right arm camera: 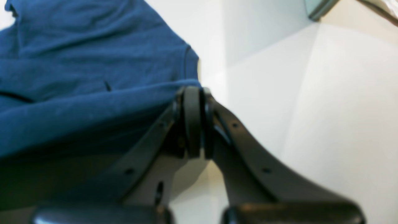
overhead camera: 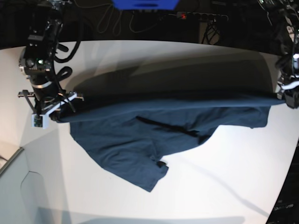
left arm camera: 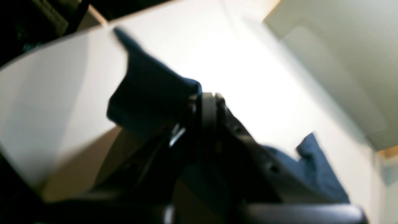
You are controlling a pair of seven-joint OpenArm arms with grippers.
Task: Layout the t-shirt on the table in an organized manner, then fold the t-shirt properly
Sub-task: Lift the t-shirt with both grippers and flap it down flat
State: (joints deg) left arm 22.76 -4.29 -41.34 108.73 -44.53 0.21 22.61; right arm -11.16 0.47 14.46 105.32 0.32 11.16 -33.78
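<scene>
The dark navy-blue t-shirt (overhead camera: 154, 130) is stretched wide between my two grippers, its top edge taut and its body sagging onto the white table (overhead camera: 224, 177). My right gripper (overhead camera: 53, 114), at the base view's left, is shut on a shirt corner; the right wrist view shows its fingertips (right arm camera: 194, 93) pinching the blue cloth (right arm camera: 93, 77). My left gripper (overhead camera: 287, 99), at the base view's right edge, is shut on the opposite end; in the blurred left wrist view its tips (left arm camera: 206, 101) clamp dark cloth (left arm camera: 149, 90) over the table (left arm camera: 248, 71). The neck label is hidden.
A power strip (overhead camera: 198, 16), cables and a blue object (overhead camera: 145, 3) lie beyond the table's far edge. A grey-green panel (overhead camera: 21, 191) sits at the front left corner; it also shows in the left wrist view (left arm camera: 342, 62). The table's curved edge (overhead camera: 280, 186) runs down the right.
</scene>
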